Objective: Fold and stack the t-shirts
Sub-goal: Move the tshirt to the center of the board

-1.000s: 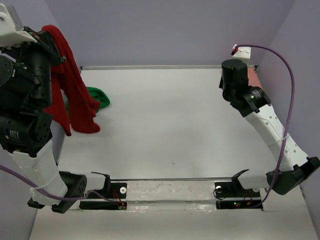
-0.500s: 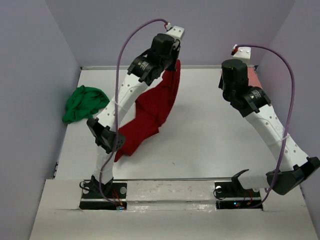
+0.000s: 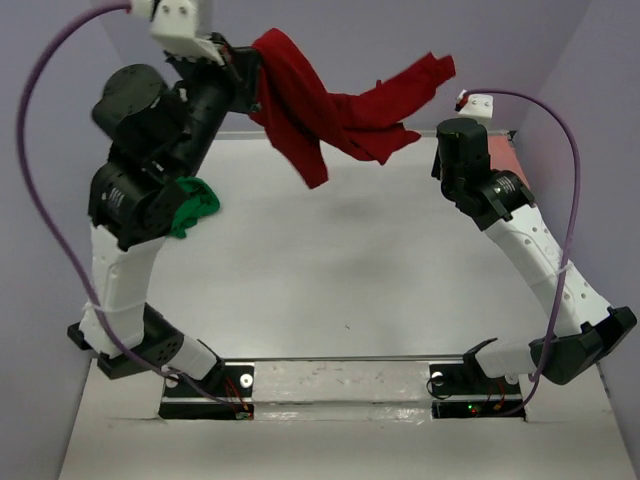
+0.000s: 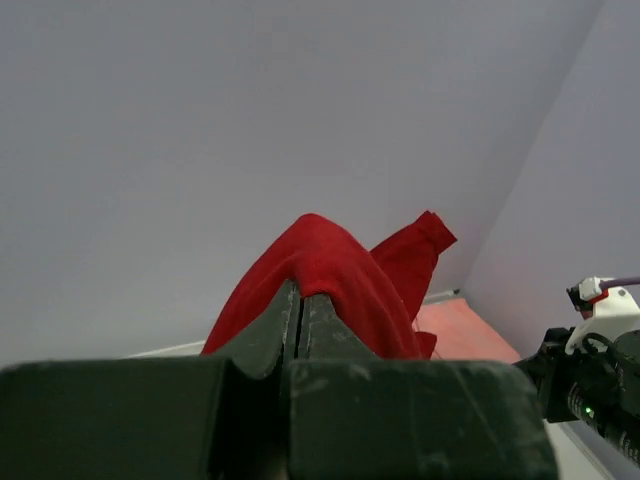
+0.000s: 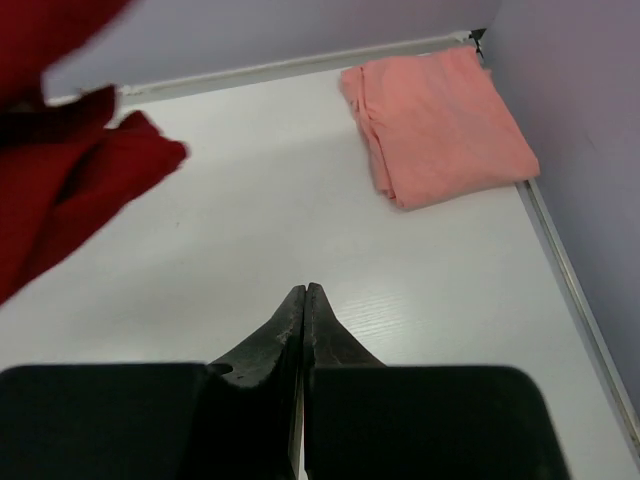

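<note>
My left gripper (image 3: pixel 250 65) is raised high over the back left of the table, shut on a fold of the dark red t-shirt (image 3: pixel 330 110). The shirt flies out in the air to the right, clear of the table. In the left wrist view the red cloth (image 4: pixel 340 270) drapes over the closed fingertips (image 4: pixel 312 300). The green t-shirt (image 3: pixel 195 200) lies crumpled at the left, partly hidden behind the left arm. The salmon pink t-shirt (image 5: pixel 435 125) lies folded in the back right corner. My right gripper (image 5: pixel 304 290) hovers over bare table near it, shut and holding nothing.
Lilac walls close in the white table (image 3: pixel 340 270) at the back and on both sides. The right arm (image 3: pixel 520 230) stretches along the right side, with its purple cable (image 3: pixel 575 200) looping beside it. The arm bases (image 3: pixel 340 385) sit at the near edge.
The left arm has swung the red t-shirt from the left side out over the table's middle, then up and back, so the cloth now whips through the air. The right arm has stayed still.
</note>
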`<state>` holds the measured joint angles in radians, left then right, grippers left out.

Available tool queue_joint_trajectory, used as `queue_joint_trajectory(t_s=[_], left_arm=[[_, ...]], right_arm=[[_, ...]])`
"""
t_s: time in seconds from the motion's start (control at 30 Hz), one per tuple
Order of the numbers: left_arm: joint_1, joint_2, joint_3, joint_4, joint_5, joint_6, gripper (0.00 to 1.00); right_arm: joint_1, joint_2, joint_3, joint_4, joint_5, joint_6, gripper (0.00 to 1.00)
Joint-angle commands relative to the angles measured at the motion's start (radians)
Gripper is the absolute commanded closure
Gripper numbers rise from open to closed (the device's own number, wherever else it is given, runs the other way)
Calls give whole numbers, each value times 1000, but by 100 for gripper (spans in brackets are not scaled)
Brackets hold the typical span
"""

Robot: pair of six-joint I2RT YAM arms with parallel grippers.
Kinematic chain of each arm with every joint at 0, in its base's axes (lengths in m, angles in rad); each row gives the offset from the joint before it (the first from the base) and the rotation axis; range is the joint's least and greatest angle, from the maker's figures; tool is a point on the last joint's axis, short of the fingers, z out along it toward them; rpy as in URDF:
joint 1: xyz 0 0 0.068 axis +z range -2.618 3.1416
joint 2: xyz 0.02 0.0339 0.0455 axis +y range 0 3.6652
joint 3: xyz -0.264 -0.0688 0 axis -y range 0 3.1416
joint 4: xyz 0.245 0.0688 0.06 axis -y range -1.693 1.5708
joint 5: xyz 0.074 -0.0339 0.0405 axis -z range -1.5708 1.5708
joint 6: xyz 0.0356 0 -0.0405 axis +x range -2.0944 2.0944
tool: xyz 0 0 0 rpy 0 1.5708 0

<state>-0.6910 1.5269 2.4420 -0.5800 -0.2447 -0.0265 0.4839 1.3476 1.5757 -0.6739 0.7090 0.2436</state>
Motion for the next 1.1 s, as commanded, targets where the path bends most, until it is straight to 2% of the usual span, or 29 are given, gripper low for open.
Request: queue_joint_trajectory(t_s=[0.0,0.07,0.13,0.23,0.3,0.4,0.5,0.53,0.63,0.77,0.9,0.93,0.97,1.07], left_arm=[[48,-30,-189,66,-59,-36,100],[96,-47,-279,66,-50,-88,100],[105,-65,-446,94,-28,-107,100],[110,-76,-537,88,-158,-138,100],[128,-88,-485,39,-223,-139,100],[189,-122,-370,22,-216,-96,100],[196,-105,-252,5,-209,-50,100],[196,-82,-132,-45,-212,-37,100],[194,10,45,-96,-151,-30,100],[185,55,42,-44,4,-67,100],[79,99,28,58,139,-56,100],[24,113,52,68,180,-52,100],[-22,145,101,71,188,-50,100],[-58,168,147,62,145,-46,100]], right_arm=[[1,-2,46,10,-12,10,100],[1,-11,47,11,-16,13,100],[1,-13,49,13,-22,11,100],[1,-4,49,10,-29,6,100],[1,-4,43,10,-36,8,100],[1,-5,38,11,-36,8,100],[1,-2,38,11,-34,8,100],[1,-1,41,11,-39,8,100],[1,7,50,11,-45,10,100],[1,15,50,8,-46,10,100],[1,13,49,4,-39,6,100],[1,12,49,2,-39,6,100],[1,12,49,2,-37,6,100],[1,10,50,-1,-36,2,100]])
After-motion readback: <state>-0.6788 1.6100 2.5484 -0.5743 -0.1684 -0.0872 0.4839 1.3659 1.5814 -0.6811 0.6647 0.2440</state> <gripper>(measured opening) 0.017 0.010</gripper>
